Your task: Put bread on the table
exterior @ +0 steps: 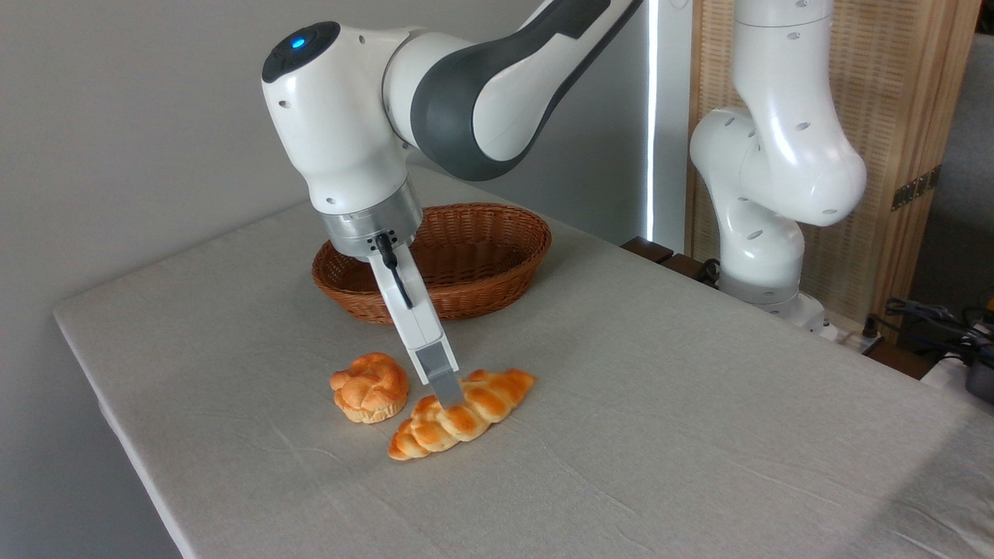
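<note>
Your gripper (449, 397) meets the bread (466, 414) on the table (699, 404) (finger spread unreadable); bun (370, 387) just left.

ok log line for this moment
bread: lying on table | gripper: at bread's middle, grip unclear | bun: left of bread | basket: looks empty

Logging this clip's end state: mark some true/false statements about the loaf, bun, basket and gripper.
1. The long golden braided loaf lies on the grey-beige cloth-covered table. True.
2. The brown oval wicker basket holds the small round knotted bun. False: the bun sits on the cloth left of the loaf; no bread shows in the basket.
3. The gripper is down at the loaf's middle. True.
4. The loaf hangs in the air. False: it rests on the table.
</note>
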You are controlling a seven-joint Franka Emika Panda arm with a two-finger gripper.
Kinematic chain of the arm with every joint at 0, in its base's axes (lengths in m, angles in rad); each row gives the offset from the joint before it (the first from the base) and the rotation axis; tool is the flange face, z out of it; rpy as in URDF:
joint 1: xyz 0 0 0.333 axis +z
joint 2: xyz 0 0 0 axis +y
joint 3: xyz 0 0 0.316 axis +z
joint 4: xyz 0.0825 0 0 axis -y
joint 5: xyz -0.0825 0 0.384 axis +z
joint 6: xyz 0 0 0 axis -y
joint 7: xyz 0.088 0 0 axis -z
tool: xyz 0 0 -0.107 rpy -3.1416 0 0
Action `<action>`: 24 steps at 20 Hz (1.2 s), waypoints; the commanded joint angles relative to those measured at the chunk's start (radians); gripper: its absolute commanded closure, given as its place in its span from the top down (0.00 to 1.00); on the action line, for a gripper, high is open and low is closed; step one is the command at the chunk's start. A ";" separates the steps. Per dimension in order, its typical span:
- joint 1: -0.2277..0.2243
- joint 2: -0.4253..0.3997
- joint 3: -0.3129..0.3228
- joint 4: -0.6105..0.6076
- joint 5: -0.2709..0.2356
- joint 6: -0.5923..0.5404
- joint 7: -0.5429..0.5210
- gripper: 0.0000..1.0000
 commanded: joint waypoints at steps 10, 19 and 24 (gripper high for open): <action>0.123 -0.130 -0.084 0.287 0.004 -0.292 -0.327 1.00; 0.123 -0.099 -0.070 0.306 -0.005 -0.185 -0.395 1.00; 0.122 -0.091 -0.089 0.306 -0.007 -0.186 -0.398 1.00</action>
